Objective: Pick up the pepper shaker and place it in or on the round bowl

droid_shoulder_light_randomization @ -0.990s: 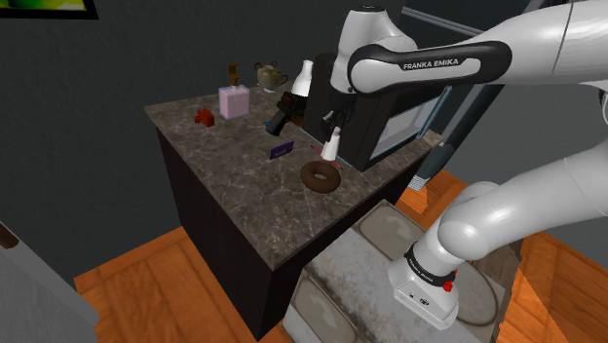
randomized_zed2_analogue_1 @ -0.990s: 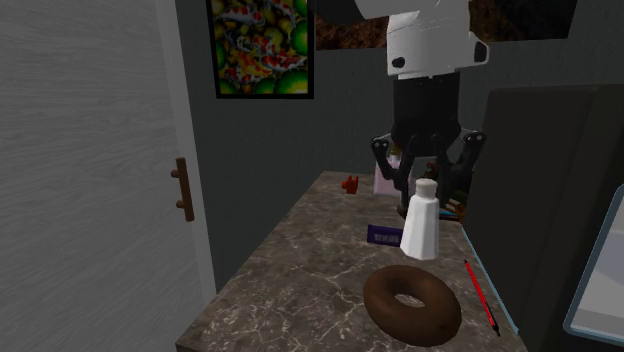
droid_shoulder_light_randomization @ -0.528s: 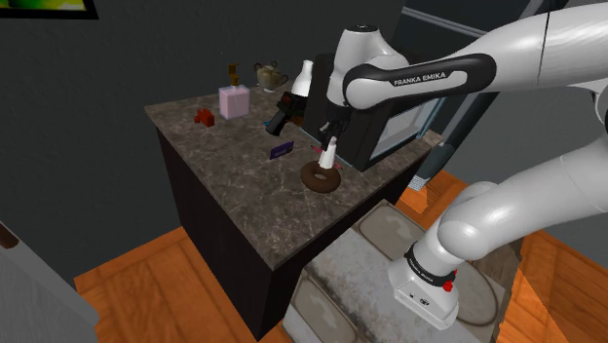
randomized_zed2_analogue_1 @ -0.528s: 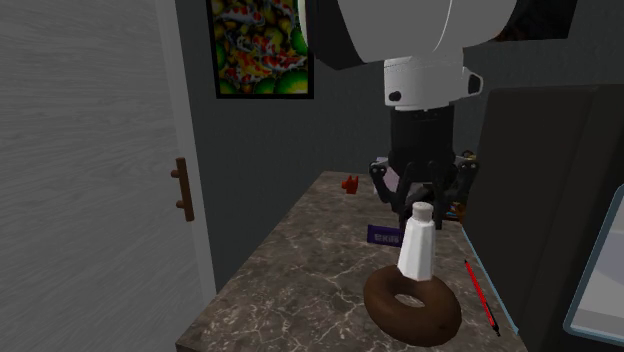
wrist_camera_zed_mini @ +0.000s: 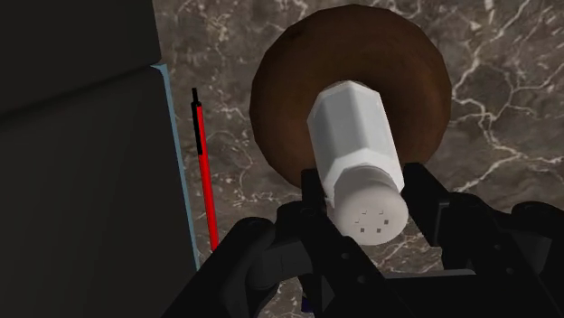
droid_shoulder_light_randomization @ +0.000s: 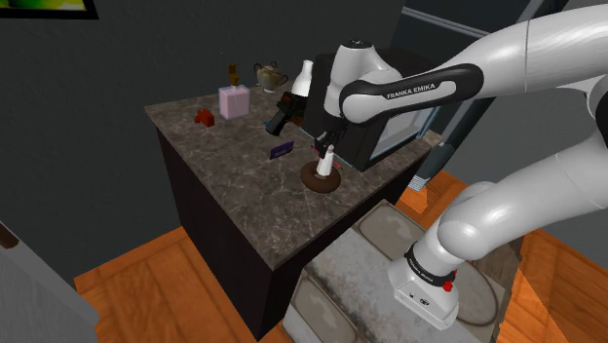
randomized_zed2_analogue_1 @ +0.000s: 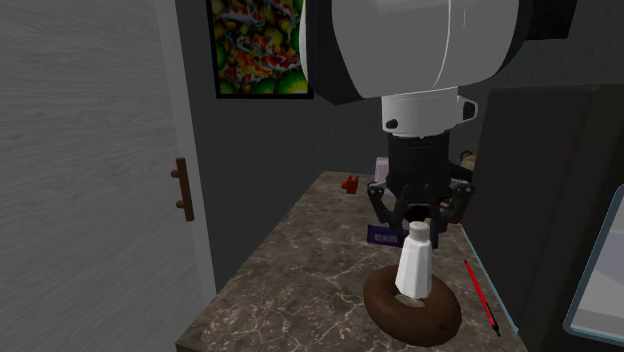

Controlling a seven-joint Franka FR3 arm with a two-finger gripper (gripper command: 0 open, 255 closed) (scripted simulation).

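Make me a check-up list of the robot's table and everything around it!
Surface: dark marbled countertop.
Job's things: white pepper shaker, its base down in the middle of the brown round bowl.
Clutter: red pencil beside the bowl; purple card, pink box, small red thing and white bottle farther along.
Grippers: the gripper is shut on the shaker's cap.
Cables: thin dark loop by the stand, maybe one.
Surroundings: grey door with brown handle, colourful picture, orange wooden floor.

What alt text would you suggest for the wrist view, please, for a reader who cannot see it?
The black hand clasps a white shaker by its perforated cap, base aimed at the middle of a brown ring-shaped bowl on a marbled counter. A red-and-black pen lies beside it.
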